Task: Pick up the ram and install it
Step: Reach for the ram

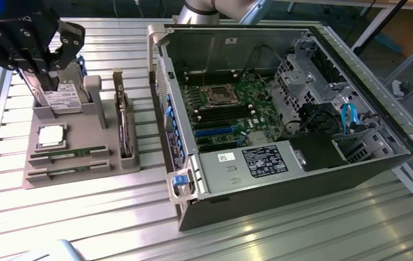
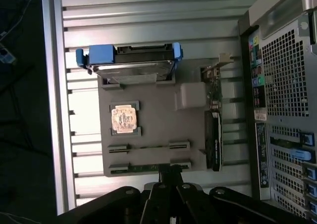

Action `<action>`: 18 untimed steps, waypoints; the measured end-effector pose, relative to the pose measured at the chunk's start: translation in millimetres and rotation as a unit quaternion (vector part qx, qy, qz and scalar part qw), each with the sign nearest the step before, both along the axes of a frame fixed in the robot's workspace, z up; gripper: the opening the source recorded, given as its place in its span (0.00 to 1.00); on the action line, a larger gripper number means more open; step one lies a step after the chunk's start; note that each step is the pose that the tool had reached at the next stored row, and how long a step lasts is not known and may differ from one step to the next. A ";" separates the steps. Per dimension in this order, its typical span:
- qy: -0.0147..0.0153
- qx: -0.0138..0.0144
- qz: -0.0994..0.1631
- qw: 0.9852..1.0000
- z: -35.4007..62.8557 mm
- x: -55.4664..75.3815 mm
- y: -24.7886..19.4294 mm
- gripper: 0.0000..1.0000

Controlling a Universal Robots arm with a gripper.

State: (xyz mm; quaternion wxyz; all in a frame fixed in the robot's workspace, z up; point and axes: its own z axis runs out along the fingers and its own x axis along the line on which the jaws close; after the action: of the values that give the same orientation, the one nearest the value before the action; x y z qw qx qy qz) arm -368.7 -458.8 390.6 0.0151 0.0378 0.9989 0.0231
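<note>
I see fingers [image 2: 171,174] pressed together, nothing gripped, above one grey plastic holder tray [image 2: 158,125] on slatted metal tabletop [image 2: 148,21]. Two long thin green sticks in tray slots: nearer ram stick [image 2: 146,167] just off fingertips, second ram stick [image 2: 148,146] just beyond. Farther out: one square silver processor [image 2: 123,119], one blue-framed hard drive [image 2: 131,65]. One dark expansion card [image 2: 213,140] off to side. One open computer case [image 1: 286,198]. Labels too small to read.

The black pincer [image 1: 45,68] hangs closed at the upper left of the frame, over a hard drive [image 1: 62,98] standing in a grey holder [image 1: 86,136] on the slatted worktop [image 1: 82,217]. Lower in the holder lie a silver processor [image 1: 51,136], the upper ram [image 1: 68,153] and the lower ram [image 1: 68,171]. A dark expansion card [image 1: 124,128] stands along the holder's right edge. To its right, at centre frame, an open computer case [image 1: 279,201] exposes its motherboard [image 1: 228,106].
</note>
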 end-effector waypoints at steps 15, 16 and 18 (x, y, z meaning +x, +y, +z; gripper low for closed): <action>0.000 0.000 0.000 1.000 -0.1 0.0 -27.5 0.10; 0.000 0.000 0.000 1.000 -0.1 0.0 -27.5 0.10; 0.000 0.000 0.000 1.000 0.0 0.0 -27.5 0.10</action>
State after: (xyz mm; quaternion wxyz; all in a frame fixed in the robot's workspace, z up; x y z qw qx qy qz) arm -368.7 -486.4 390.6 0.0151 0.0378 0.9989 0.0231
